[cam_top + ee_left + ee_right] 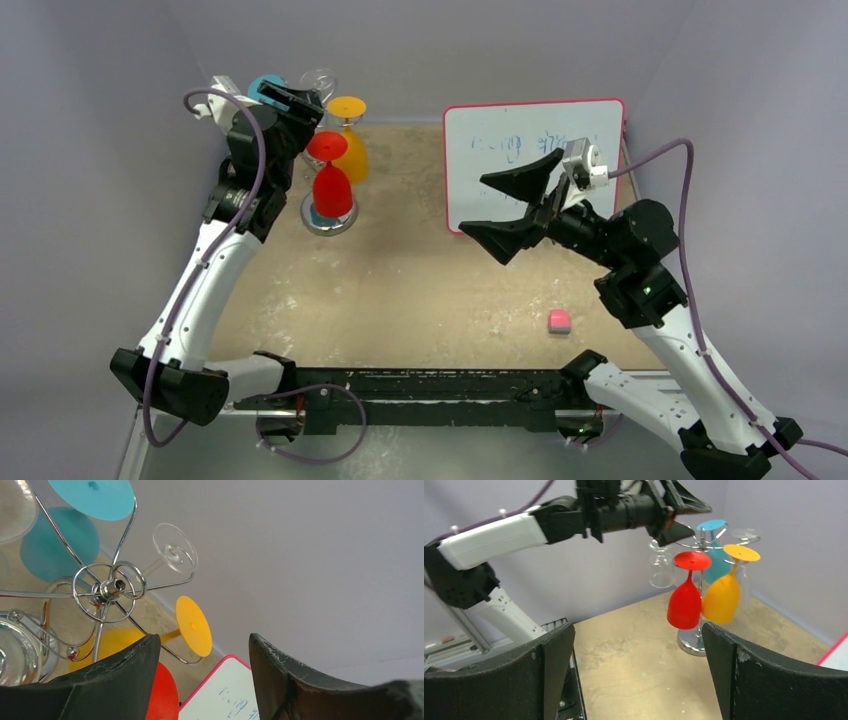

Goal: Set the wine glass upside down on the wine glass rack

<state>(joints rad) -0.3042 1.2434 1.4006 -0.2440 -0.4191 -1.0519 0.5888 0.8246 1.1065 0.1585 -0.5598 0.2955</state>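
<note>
One bench [400,290] carries a whiteboard [520,130], blue scribble unreadable, beneath the right pincer [478,205], spread and empty. Far left, the rack [694,642] holds a red glass [685,605], yellow glass [722,599] and teal glass [719,567] upside down; left pincer [205,647], spread and empty, at its top. Pink cube [559,320] lies right

far-left corner was jammed: wine glass rack [330,222] hung with red glass [332,187], yellow glass [351,152], teal glass [263,85], left hand [297,100] sat right at its top | whiteboard [520,135] covered far right, right hand [478,205] spread wide above it | pink block [559,320] near right | mid table [420,280] wide open tbh
</note>
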